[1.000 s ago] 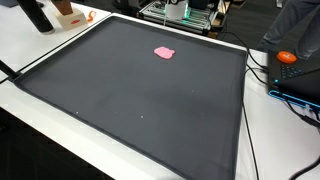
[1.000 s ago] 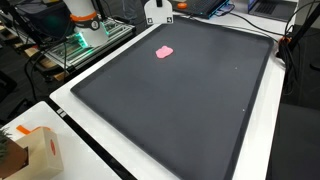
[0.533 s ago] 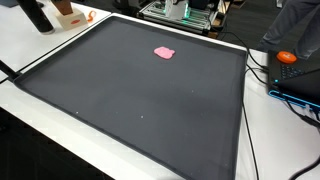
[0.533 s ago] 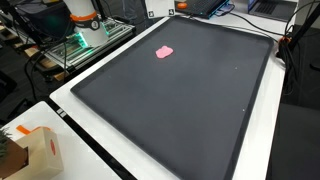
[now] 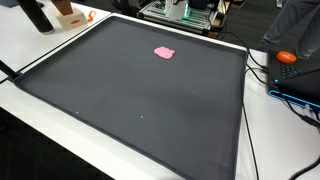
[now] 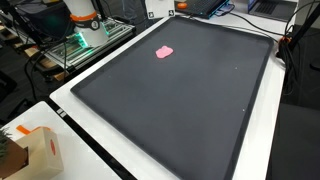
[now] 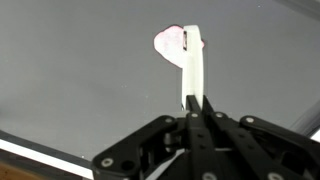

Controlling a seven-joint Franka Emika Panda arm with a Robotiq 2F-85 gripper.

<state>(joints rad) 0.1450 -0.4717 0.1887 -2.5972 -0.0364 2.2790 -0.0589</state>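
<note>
Wrist view is showing you the pink piece (image 7: 168, 42) lying flat on the black mat (image 7: 80, 90), its right side partly hiding behind the white tool in the gripper (image 7: 192, 35). It is sitting beside the tip and slightly left. Your fingers are pressing together on the thin white tool. In both exterior views the piece (image 5: 165, 52) (image 6: 165, 52) is resting toward one end of the mat, with no clear long axis.
</note>
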